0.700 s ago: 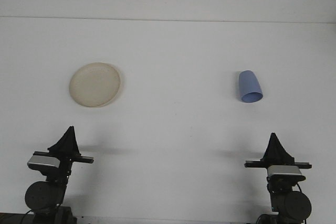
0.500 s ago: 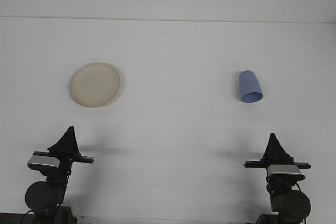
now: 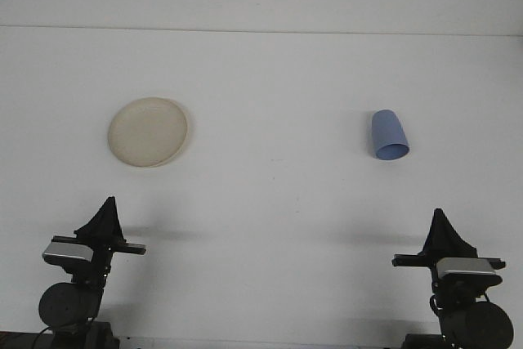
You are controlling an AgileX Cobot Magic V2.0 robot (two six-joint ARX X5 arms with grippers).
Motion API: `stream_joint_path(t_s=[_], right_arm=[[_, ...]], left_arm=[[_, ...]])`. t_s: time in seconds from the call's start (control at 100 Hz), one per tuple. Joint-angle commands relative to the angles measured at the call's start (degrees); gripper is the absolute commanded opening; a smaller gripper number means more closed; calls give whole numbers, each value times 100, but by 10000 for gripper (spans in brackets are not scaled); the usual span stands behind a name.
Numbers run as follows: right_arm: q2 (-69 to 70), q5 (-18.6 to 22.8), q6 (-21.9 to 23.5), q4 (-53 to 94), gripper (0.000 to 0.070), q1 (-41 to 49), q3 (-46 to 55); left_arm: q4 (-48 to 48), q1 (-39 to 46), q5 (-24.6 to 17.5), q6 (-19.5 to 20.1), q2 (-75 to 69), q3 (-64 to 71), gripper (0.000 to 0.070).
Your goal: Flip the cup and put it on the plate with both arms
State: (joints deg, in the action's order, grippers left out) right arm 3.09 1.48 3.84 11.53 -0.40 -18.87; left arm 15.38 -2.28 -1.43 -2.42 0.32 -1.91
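A blue plastic cup (image 3: 389,136) lies on its side on the right half of the white surface (image 3: 270,202), its open mouth turned toward the camera and its closed base pointing away. Nothing touches it. Well apart from it, on the left half of the surface, sits a round cream-coloured plate (image 3: 148,131), flat and bare, the place where the cup is meant to end up standing.

At the near edge, the robot's two arms wait low. The right hand (image 3: 442,233) stands nearer the cup's side of the surface, offset a little to the right of it; the left hand (image 3: 105,217) stands nearly in line with the plate. Each appears only as a dark pointed shape seen end-on, so whether the fingers of either hand are spread or closed cannot be told from this view. Neither holds anything.

The layout looks chosen for a shared job: the cup on the right arm's side, the plate on the left arm's side, so that one arm would likely pick up and right the cup while the other receives or sets it down. Judged from how things lie, the task has barely begun, with the cup not yet grasped, not yet turned upright, and the plate unoccupied.
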Motion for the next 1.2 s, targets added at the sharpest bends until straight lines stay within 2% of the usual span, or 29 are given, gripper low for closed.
stream_joint_path(t_s=[0.0, 0.1, 0.39, 0.78, 0.9, 0.94, 1.01, 1.12, 1.19], right_arm=[[304, 0, -94, 350, 0, 7, -422], [927, 2, -264, 1045, 0, 7, -1106], [2767, 4, -267, 2903, 0, 7, -2656], [3414, 2, -210, 3053, 0, 7, -2780], [3410, 2, -212, 3053, 26, 7, -2780], [3410, 2, -212, 3053, 64, 7, -2780], [3407, 2, -212, 3056, 182, 7, -2780], [3407, 2, -210, 3056, 470, 7, -2780], [3407, 2, -210, 3056, 606, 7, -2780]], left_arm=[[57, -2, -9, 24, -7, 111, 11], [57, -2, -9, 24, -7, 111, 11], [57, -2, -9, 24, -9, 111, 11], [57, -2, -9, 24, -9, 111, 11], [57, -2, -9, 24, -9, 111, 11], [57, -2, -9, 24, -7, 111, 11], [57, -2, -9, 24, -9, 111, 11], [57, -2, -7, 24, -9, 111, 11], [57, -2, -9, 24, -9, 111, 11]])
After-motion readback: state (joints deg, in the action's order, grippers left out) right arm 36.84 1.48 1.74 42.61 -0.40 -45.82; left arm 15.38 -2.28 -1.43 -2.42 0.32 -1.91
